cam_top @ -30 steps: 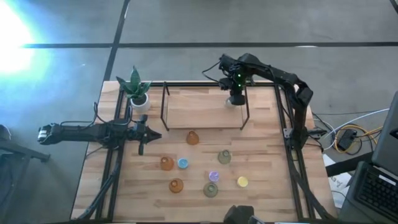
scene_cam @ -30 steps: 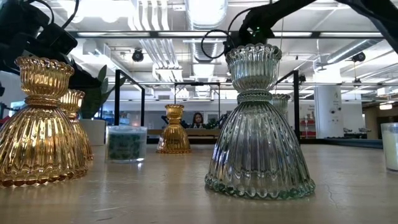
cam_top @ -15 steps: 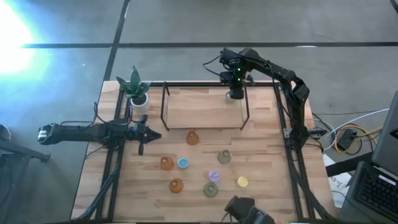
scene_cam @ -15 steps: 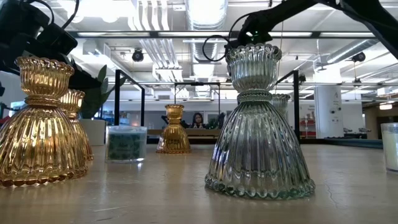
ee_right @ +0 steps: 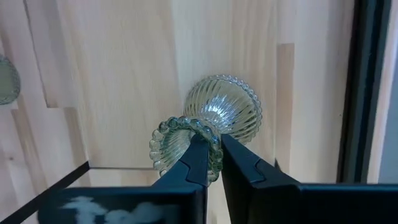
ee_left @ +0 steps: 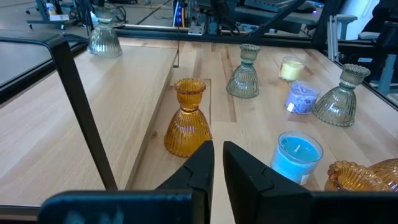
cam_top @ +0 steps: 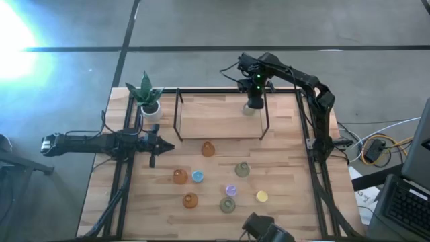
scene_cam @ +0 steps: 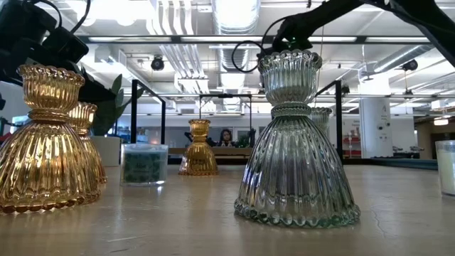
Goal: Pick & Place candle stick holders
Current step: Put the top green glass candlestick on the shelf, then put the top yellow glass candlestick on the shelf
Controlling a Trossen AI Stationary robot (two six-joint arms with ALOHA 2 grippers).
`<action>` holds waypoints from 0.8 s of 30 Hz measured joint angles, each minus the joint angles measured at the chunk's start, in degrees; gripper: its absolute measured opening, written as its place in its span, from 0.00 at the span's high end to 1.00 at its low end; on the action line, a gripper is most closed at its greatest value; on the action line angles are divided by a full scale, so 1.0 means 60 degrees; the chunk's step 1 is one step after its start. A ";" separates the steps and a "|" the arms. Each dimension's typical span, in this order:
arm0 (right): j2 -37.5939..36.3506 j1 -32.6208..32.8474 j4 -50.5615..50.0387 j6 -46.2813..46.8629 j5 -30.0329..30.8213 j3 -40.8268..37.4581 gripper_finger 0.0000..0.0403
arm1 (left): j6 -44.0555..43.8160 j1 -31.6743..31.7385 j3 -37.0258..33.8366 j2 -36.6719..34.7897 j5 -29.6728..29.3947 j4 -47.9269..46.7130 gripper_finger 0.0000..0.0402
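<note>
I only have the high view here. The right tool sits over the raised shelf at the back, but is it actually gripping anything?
Observer: Yes. The right wrist view shows the right tool pinching the beaded rim of a pale green holder.
Operator: Is that holder upright?
Observer: The left wrist view shows it upright on the shelf.
Operator: And the left tool?
Observer: The left tool is shut on nothing, pointing at an amber holder.

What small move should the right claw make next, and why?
Probably open. The right claw pinches the rim of the clear green ribbed glass candle holder, which seems to stand on the raised wooden shelf, so releasing it looks sensible.
</note>
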 joint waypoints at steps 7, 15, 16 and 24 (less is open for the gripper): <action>0.0011 0.0000 0.0321 0.0190 0.0033 0.0000 0.80 | 0.0000 -0.0002 0.0000 0.0000 -0.0015 0.0000 0.90; 0.0009 0.0125 0.0529 0.0512 0.0622 0.0126 0.67 | 0.0000 0.0000 0.0000 0.0000 -0.0022 0.0000 0.90; -0.0012 0.0168 0.0641 0.0512 0.0829 0.0169 0.65 | 0.0000 -0.0001 0.0000 0.0000 -0.0022 0.0000 0.90; -0.0293 0.0385 0.0258 0.1050 0.1181 0.0925 0.53 | 0.0000 -0.0002 0.0000 0.0000 -0.0022 0.0000 0.90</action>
